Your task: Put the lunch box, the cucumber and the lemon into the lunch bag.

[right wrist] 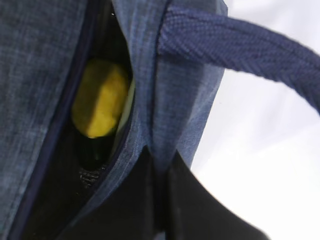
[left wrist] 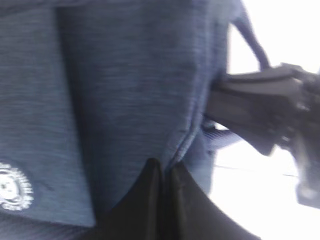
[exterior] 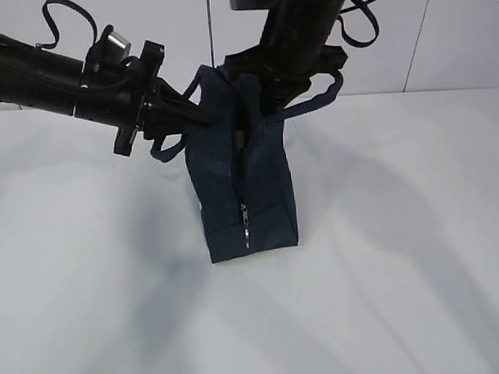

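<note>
Navy lunch bag (exterior: 248,195) stood centre on white table (exterior: 384,297), pinched at 12 o'clock by left gripper (left wrist: 162,172) and right gripper (right wrist: 160,165), both clamped on fabric; lemon (right wrist: 100,98) inside opening.

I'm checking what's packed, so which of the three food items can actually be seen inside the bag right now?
The lemon: a yellow oval showing through the bag's open zipper gap in the right wrist view. Neither lunch box nor cucumber is clearly visible.
</note>
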`<state>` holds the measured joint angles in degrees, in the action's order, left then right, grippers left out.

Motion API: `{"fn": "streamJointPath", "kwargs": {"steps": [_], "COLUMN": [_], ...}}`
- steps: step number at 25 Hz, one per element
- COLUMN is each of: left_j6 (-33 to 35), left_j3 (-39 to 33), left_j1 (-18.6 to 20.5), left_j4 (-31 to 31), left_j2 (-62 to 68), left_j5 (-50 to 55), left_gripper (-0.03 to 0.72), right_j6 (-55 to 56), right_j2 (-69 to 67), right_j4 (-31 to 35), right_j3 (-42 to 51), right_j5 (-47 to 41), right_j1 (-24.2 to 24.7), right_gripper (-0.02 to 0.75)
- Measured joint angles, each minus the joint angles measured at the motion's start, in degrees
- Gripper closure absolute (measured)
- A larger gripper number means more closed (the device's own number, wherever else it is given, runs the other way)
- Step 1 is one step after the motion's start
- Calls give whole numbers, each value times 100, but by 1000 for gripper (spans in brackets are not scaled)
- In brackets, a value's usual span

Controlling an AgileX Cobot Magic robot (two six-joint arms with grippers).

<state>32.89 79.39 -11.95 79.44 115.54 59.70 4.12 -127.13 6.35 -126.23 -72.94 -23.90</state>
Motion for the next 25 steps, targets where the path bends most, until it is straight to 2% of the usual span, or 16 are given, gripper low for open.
{"fn": "streamJointPath", "kwargs": {"steps": [8,11,13,17,19,21,25], "left_j6": [0,0,0,-10,-10,50,168], "left_j3": [0,0,0,0,0,0,0], "left_j1": [0,0,0,0,0,0,76], "left_j4": [176,189,212,212,237,364,735], "left_j2": [230,260,260,260,260,269,269], "left_j5": [-183,-257,-302,-315,-239,-100,114], "left_gripper": [693,674,627,466,415,393,383], "right_j6": [36,77,83,83,83,83,90], "right_j2": [25,25,25,25,36,91,323], "right_j4": [-177,-215,-229,-227,-206,-187,-173], "right_j3": [237,237,237,237,237,237,237], "right_j5": [67,67,78,90,101,101,101], "right_j1": [52,52,52,52,52,52,52], "right_gripper": [732,706,642,426,335,288,265]}}
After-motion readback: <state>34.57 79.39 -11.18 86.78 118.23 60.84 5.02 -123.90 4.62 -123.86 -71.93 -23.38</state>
